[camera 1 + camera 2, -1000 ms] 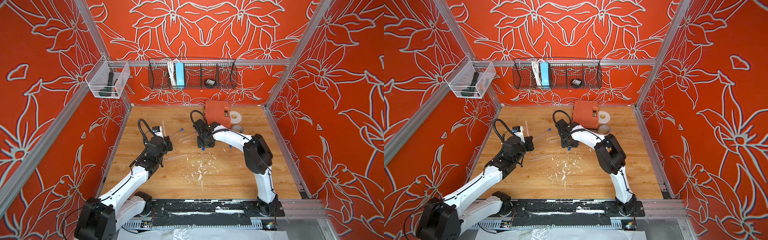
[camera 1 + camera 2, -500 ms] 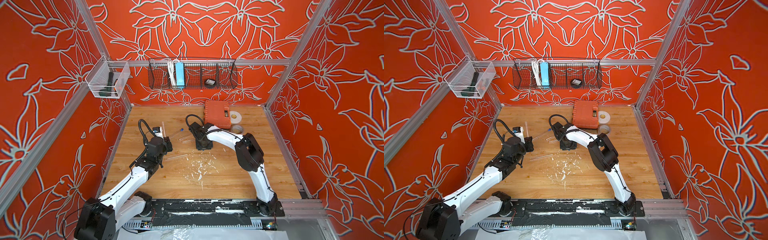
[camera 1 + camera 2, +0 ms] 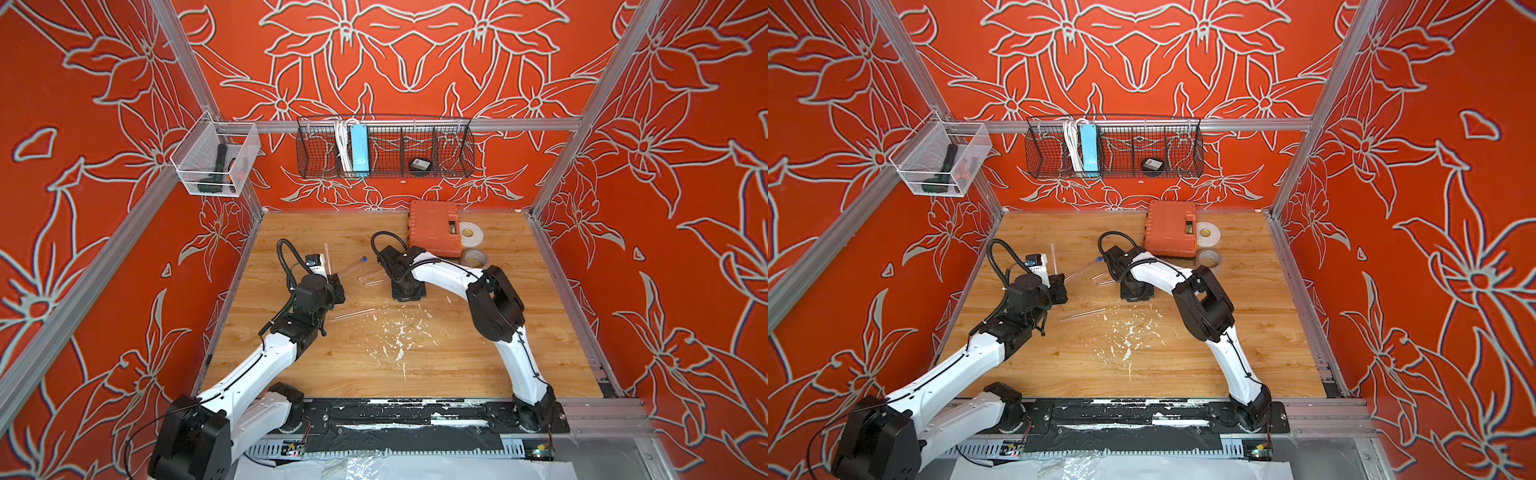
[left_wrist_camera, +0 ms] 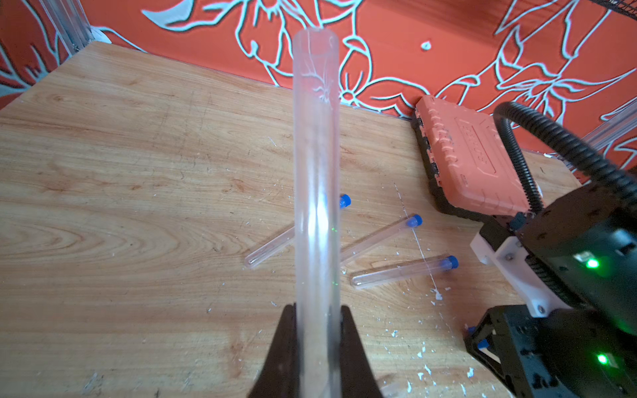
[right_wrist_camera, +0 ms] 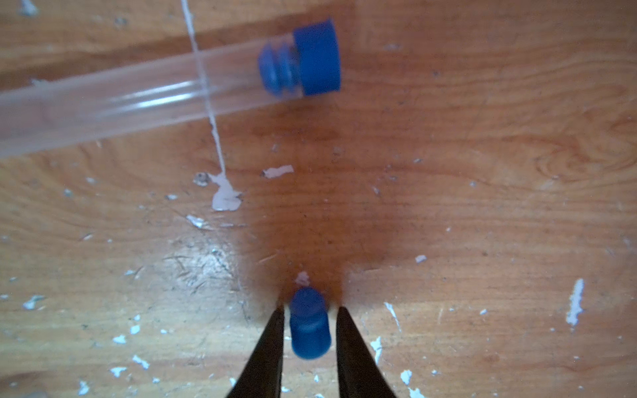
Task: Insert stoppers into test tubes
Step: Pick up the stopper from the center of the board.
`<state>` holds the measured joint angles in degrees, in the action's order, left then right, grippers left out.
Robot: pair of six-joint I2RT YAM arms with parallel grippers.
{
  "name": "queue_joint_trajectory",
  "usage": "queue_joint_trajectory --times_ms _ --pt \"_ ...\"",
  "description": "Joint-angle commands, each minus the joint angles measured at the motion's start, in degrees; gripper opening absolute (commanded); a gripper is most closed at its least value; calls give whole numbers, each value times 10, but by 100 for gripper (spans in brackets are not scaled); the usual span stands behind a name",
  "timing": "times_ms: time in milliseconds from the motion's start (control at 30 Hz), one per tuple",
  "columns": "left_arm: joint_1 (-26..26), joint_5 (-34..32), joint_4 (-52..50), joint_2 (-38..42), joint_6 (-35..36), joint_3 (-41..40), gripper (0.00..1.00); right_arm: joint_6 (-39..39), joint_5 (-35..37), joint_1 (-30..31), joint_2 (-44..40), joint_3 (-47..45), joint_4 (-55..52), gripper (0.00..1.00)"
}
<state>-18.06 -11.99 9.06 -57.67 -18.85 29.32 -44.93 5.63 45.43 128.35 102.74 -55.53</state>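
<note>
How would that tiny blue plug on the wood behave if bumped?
The plug seems to lie on its round side, so it would probably roll. Being tiny, it is likely light and easily flicked. Its twin wedged in a tube hints at squashy rubber.

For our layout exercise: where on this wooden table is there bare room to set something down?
Free: wooden table between the white right arm and the right metal rail, and the near strip along the black base plate. Crowded: mid-table, with clear plastic test tubes and paint flecks.
</note>
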Motion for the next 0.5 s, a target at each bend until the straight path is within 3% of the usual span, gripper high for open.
queue_joint_trajectory --times_ms 0,467 --pt "0 -9 8 5 4 -2 0 -2 11 4 15 11 -17 27" --pt "0 -13 1 5 15 -1 0 36 -28 0 13 0 8 21"
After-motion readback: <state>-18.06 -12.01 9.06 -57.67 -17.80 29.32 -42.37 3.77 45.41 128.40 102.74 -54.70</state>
